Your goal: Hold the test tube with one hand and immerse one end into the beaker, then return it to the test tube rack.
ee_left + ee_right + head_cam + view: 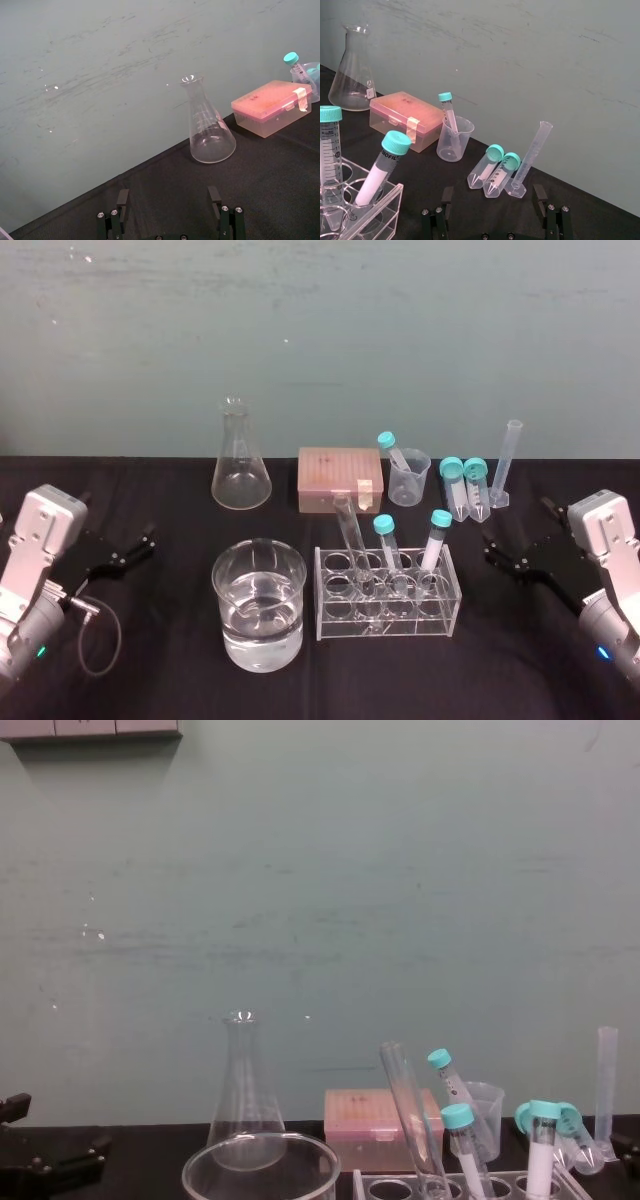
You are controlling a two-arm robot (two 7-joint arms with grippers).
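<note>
Nothing done yet: long clear glass test tube point(350, 530) is seen in pale translucent rack point(440, 620); fingers of left gripper point(168, 192) and right gripper point(493, 191) are spread wide

The uncapped clear test tube point(350, 530) leans tilted in the pale test tube rack point(322, 592), near its left end. The wide glass beaker point(300, 590), part-filled with clear liquid, stands just left of the rack.

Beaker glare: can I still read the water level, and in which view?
Head view: soft highlights on the beaker rim and water, but the level stands out against the black cloth. Chest view: rim at the bottom edge, level cut off.
</note>
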